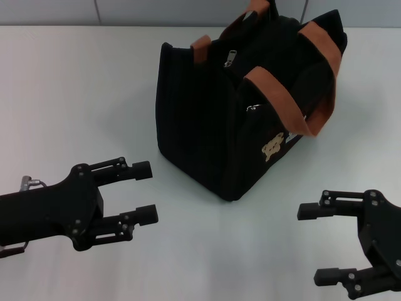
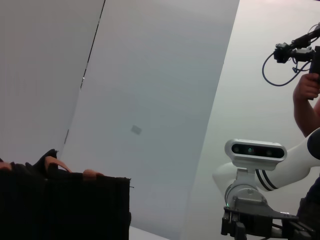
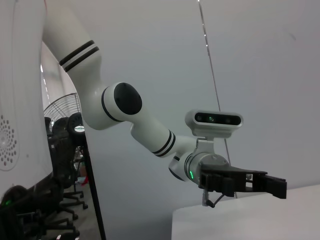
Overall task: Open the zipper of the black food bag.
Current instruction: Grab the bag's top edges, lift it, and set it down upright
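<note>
The black food bag [image 1: 213, 125] stands upright on the white table [image 1: 75, 94], toward the back at the centre, with orange-brown straps [image 1: 319, 75] and a tan bear patch [image 1: 272, 148] on its side. The zipper's silver pull tab [image 1: 230, 58] hangs at the left end of the bag's mouth, and the track runs back between the straps. My left gripper [image 1: 145, 192] is open, low and to the left of the bag, apart from it. Front right of the bag, my right gripper [image 1: 314, 243] is also open and holds nothing. The left wrist view shows the bag's pleated end [image 2: 65, 207].
A smaller silver pull [image 1: 253, 108] sits on the side pocket below a strap. The table's far edge meets a grey wall [image 1: 156, 9]. The right arm's wrist camera [image 2: 255, 150] and a person's arm [image 2: 305, 105] show in the left wrist view; the left arm [image 3: 150, 137] shows in the right wrist view.
</note>
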### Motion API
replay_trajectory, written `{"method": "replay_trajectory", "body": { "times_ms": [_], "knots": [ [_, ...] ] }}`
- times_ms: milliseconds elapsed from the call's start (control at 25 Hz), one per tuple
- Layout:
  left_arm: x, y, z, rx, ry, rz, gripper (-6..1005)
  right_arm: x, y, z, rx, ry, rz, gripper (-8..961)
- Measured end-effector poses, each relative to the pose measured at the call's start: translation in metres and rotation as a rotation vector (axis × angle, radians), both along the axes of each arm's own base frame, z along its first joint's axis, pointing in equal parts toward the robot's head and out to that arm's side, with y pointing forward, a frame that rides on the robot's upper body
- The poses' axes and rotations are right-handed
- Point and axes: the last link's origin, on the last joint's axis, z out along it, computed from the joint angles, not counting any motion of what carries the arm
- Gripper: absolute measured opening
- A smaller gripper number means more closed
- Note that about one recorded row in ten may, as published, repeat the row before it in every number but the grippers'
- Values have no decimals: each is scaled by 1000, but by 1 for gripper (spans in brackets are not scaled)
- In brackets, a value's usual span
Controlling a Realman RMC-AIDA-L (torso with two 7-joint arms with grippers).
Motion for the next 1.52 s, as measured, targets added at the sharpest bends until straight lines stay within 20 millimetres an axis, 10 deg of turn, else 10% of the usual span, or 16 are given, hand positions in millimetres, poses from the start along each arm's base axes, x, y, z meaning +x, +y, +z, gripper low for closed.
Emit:
{"method": "replay_trajectory", "body": {
  "times_ms": [760,1520],
  "knots": [
    [5,-4,-15,-15,-4,-10,699,1,5,5,92,52,-62,801],
    [23,26,-97,268,86,129,671,50,-3,45,491,199,-457,796]
  ]
}}
